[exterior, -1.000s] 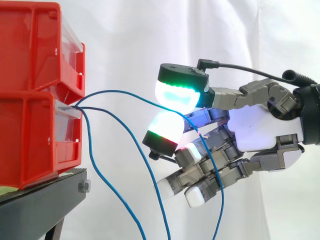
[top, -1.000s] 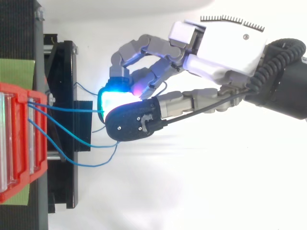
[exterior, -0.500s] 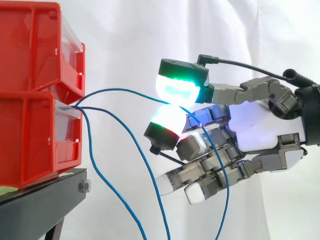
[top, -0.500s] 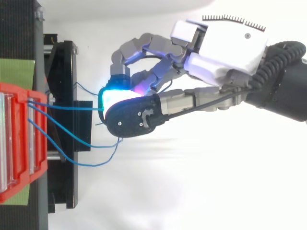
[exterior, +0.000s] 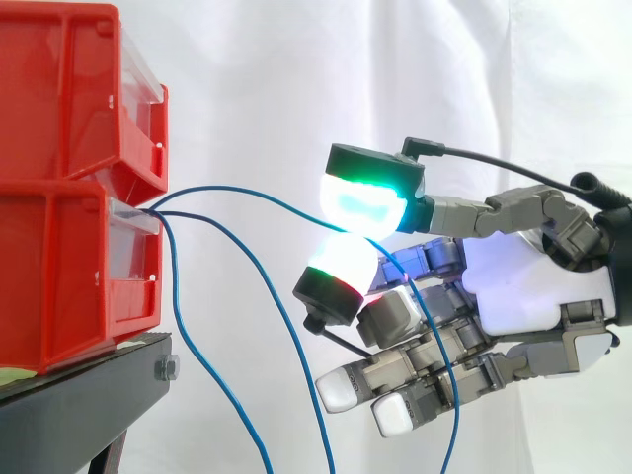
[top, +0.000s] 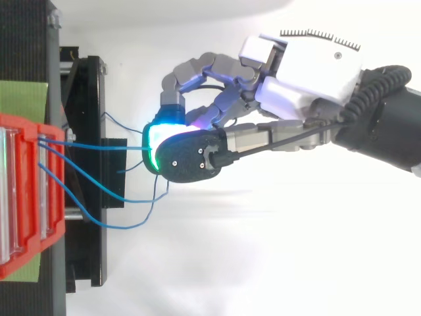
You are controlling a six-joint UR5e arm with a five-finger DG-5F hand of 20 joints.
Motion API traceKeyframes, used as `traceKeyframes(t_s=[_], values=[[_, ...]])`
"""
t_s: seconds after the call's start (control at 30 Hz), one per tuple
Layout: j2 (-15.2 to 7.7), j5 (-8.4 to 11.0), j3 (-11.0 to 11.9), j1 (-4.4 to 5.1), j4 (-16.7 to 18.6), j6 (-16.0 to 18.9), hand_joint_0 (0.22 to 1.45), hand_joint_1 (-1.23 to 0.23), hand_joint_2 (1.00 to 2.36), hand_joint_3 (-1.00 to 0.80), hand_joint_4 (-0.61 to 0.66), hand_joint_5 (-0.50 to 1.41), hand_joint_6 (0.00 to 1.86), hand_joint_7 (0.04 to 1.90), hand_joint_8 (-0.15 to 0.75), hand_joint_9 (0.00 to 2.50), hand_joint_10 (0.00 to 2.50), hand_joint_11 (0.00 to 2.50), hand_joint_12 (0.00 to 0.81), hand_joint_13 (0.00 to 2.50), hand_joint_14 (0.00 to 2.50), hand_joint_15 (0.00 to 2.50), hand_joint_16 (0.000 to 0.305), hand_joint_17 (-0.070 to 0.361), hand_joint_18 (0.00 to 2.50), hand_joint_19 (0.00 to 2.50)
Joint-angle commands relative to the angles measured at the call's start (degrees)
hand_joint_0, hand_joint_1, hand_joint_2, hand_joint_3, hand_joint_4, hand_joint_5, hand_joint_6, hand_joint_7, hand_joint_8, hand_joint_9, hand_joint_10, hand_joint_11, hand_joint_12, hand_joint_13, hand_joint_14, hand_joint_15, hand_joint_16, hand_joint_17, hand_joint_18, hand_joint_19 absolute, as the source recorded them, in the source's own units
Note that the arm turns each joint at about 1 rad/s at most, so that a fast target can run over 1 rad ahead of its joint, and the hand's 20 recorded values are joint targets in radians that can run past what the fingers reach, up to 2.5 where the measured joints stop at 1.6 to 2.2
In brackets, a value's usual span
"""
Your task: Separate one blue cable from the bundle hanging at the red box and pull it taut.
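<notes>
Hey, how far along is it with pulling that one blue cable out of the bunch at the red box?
Done: one blue cable is singled out, apart from the other cables hanging down from the red box. In hand: the robot hand pinches it between two fingertips beside the box. Left: the cable bows in an arc from box to pinch, so it is not yet taut.

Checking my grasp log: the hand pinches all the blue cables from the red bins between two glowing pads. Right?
Not all. The side view shows the hand pinching just one blue cable between two glowing pads; the other blue cables hang loose from the red bins.
</notes>
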Motion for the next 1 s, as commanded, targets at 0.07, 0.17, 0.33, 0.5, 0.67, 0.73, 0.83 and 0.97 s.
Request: traceKeyframes(t_s=[0.07, 0.17, 0.33, 0.5, 0.67, 0.73, 0.83, 0.97], values=[[-0.06, -0.04, -1.29, 0.01, 3.25, 0.31, 0.8, -0.69, 1.02, -0.3, -0.06, -0.2, 1.02, 1.19, 0.348, 1.09, 0.0, 1.41, 0.375, 0.92, 0.02, 0.77, 0.047, 0.106, 0.75, 0.64], [-0.06, -0.04, -1.29, 0.01, 3.17, 0.31, 0.8, -0.69, 1.02, -0.3, -0.05, -0.21, 1.02, 1.19, 0.349, 1.06, 0.17, 1.38, 0.361, 1.03, 0.02, 1.03, 0.046, 0.105, 0.81, 0.7], [-0.06, -0.13, -1.29, 0.01, 3.17, 0.04, 0.8, -0.69, 1.02, -0.3, -0.05, -0.21, 1.02, 1.18, 0.349, 0.99, 0.45, 1.3, 0.324, 1.13, 0.44, 1.35, 0.045, 0.1, 0.97, 1.02], [-0.06, 0.05, -1.29, 0.1, 3.17, -1.54, 0.81, -0.69, 1.02, -0.3, -0.04, -0.2, 1.02, 1.16, 0.337, 0.9, 1.07, 1.14, 0.347, 0.87, 1.95, 1.09, 0.034, 0.076, 1.16, 1.55], [0.03, -0.04, -1.29, 0.27, 2.99, -2.77, 0.81, -0.69, 1.02, -0.3, -0.04, -0.2, 1.02, 1.16, 0.328, 0.84, 1.71, 0.99, 0.365, 0.77, 2.49, 1.07, 0.032, 0.071, 1.24, 1.81], [-0.06, -0.13, -1.29, 0.27, 3.17, -3.03, 0.81, -0.69, 1.02, -0.3, -0.04, -0.2, 1.02, 1.16, 0.326, 0.83, 1.82, 1.0, 0.362, 0.75, 2.5, 1.08, 0.031, 0.07, 1.25, 1.85], [-0.06, 0.14, -1.29, 0.36, 2.99, -3.03, 0.81, -0.69, 1.02, -0.3, -0.04, -0.2, 1.02, 1.16, 0.326, 0.82, 1.97, 0.98, 0.366, 0.75, 2.5, 1.08, 0.032, 0.072, 1.26, 1.88], [-0.06, 0.22, -1.29, 0.36, 2.99, -3.03, 0.82, -0.69, 1.02, -0.3, -0.04, -0.2, 1.02, 1.16, 0.329, 0.82, 2.08, 0.97, 0.368, 0.74, 2.5, 1.12, 0.032, 0.071, 1.27, 1.89]])
